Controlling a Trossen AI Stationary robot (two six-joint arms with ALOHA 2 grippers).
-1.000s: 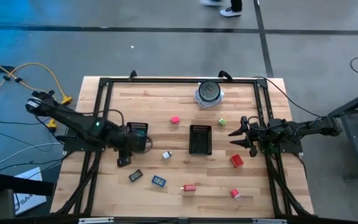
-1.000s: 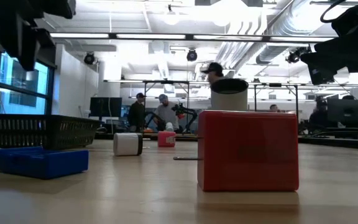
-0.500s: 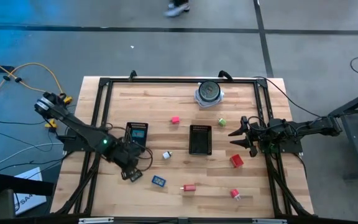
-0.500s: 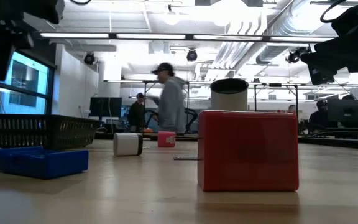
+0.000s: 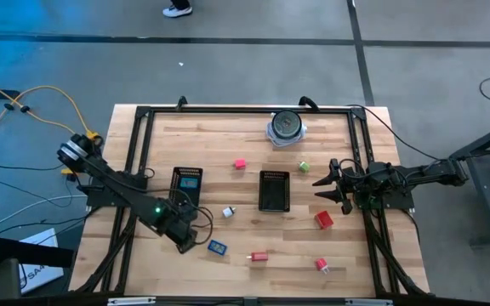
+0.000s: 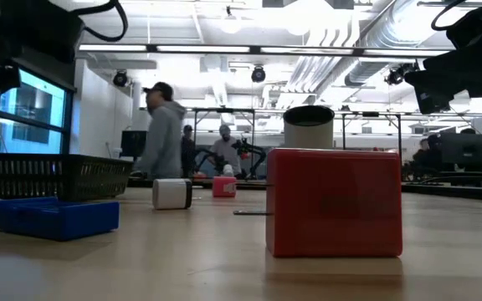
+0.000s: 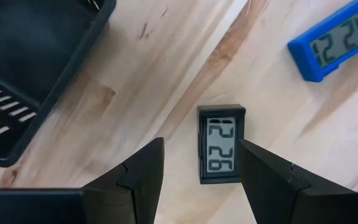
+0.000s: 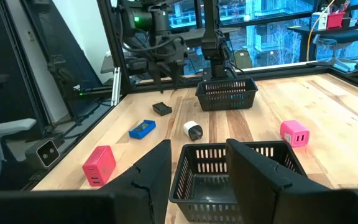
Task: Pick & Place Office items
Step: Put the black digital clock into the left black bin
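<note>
Black clock (image 7: 221, 143) flat, face up, blue clock (image 7: 334, 41) nearby, red block (image 5: 324, 220) apart

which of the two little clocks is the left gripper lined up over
The black clock, lying between the open fingers of the left gripper. The blue clock lies off to one side, clear of the fingers.
</note>
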